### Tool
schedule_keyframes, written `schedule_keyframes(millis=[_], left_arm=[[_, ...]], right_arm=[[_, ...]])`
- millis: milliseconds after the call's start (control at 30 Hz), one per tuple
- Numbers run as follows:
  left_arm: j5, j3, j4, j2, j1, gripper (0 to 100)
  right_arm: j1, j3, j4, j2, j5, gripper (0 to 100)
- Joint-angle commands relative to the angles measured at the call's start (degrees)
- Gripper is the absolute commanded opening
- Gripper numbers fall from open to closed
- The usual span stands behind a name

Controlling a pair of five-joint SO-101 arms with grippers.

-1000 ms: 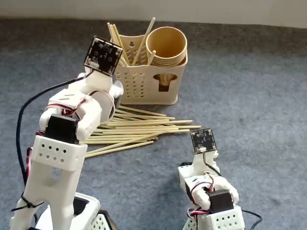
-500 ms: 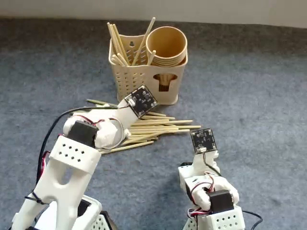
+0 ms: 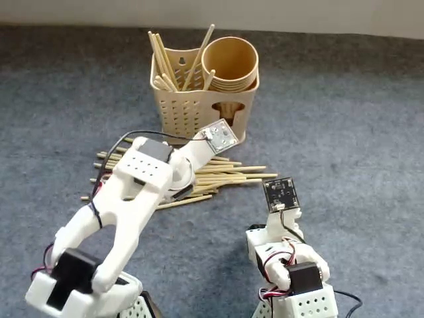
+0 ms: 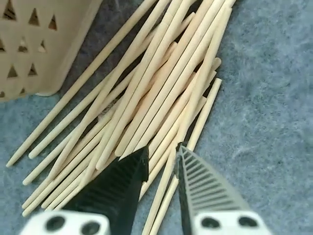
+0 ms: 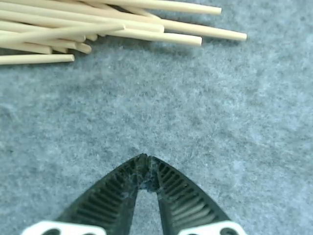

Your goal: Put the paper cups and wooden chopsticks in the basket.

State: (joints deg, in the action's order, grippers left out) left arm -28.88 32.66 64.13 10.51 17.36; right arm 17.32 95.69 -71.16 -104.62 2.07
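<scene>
While its ribbed black jaws stand slightly parted, the left gripper [image 4: 163, 151] hangs tip-down over the loose chopsticks [image 4: 161, 88], slim round sticks of pale wood fanned across the fuzzy grey carpet [image 4: 264, 98]. The right gripper [image 5: 146, 169] has its jaws closed on nothing, tips meeting above bare carpet near the pile's ends. The high view adds the perforated cream plastic basket [image 3: 199, 112] at upper centre, holding nested paper cups [image 3: 230, 63] and more chopsticks standing upright.
</scene>
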Motion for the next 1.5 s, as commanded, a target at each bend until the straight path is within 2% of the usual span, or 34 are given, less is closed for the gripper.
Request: schedule_keyframes(millis=[0,500,767,1100,1167,1467], left_arm=[[-0.62,-5.23,-0.88,-4.88,1.45,10],[-0.44,-5.23,-8.79,-13.85,1.01,10],[-0.44,-5.14,-8.62,-14.37,1.54,5],[-0.53,-4.97,-8.62,-14.90,1.45,4],[-0.53,-4.97,-8.53,-14.64,1.54,1],[-0.44,-5.49,-3.60,-14.11,2.68,1]], right_arm=[[0.13,6.46,-0.31,-0.57,0.70,0.7],[0.13,6.46,-0.31,-0.57,0.70,0.7],[0.13,6.46,-0.31,-0.57,0.70,0.7],[0.13,6.46,-0.31,-0.57,0.70,0.7],[0.13,6.46,-0.31,-0.57,0.70,0.7],[0.13,6.46,-0.31,-0.57,0.70,0.7]])
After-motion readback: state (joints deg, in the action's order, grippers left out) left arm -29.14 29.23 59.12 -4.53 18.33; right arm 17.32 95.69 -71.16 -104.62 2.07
